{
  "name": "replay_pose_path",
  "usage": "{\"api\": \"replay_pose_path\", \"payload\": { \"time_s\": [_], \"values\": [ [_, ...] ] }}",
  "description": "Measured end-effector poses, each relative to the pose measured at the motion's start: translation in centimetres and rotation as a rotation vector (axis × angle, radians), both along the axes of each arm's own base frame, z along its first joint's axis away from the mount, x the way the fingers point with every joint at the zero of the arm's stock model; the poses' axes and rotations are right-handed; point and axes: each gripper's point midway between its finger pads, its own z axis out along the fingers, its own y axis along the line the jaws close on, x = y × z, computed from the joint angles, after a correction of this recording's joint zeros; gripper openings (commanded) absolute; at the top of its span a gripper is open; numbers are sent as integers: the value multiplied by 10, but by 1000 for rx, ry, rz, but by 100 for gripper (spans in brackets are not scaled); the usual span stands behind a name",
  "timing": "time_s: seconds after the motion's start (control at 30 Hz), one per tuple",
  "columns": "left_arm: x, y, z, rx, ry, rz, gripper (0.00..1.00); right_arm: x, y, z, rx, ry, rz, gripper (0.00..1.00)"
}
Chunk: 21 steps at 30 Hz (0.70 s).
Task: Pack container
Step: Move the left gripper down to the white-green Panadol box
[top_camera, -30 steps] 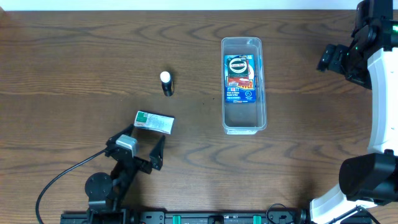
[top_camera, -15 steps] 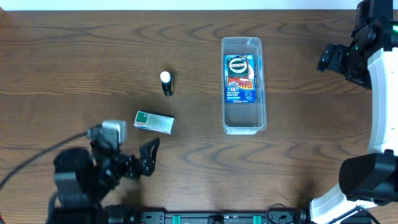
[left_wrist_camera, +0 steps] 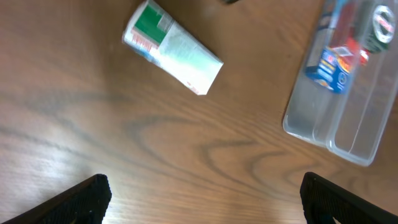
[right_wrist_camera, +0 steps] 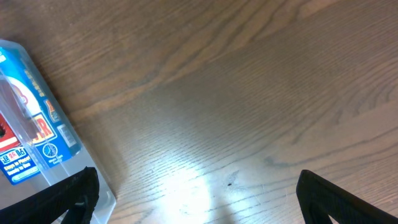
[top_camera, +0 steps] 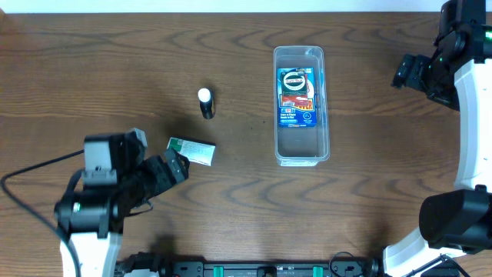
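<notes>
left gripper [left_wrist_camera: 202, 199] spread wide, near green-white box [left_wrist_camera: 172, 48] | right gripper [right_wrist_camera: 199, 198] likewise agape | container [top_camera: 300, 105] holds blue packet [top_camera: 297, 95] (batteries, perhaps)

The table [top_camera: 92, 69] under me is dark brown wood with wavy, lighter grain. The container [top_camera: 301, 146] is clear and colourless. The packet [top_camera: 297, 96] in it is blue with red and white print and a black-and-silver disc. The small box [top_camera: 192, 151] is white with a green patch at one end. The little bottle [top_camera: 207, 105] is black with a white cap. My left gripper [top_camera: 175, 164] is black; my right arm [top_camera: 467, 92] is white and black.
</notes>
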Motion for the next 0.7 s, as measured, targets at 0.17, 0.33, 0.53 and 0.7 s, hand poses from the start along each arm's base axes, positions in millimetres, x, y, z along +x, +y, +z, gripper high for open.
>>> {"api": "replay_pose_path", "payload": {
  "time_s": [0.17, 0.33, 0.53, 0.7],
  "values": [
    [13, -17, -4, -133, 52, 21, 98, 0, 0, 0, 0, 0, 0, 99],
    [18, -22, -9, -218, 156, 137, 98, 0, 0, 0, 0, 0, 0, 99],
    [9, 4, -26, -25, 355, 409, 98, 0, 0, 0, 0, 0, 0, 99],
    [32, 10, -31, 59, 383, 533, 98, 0, 0, 0, 0, 0, 0, 99]
  ]
}}
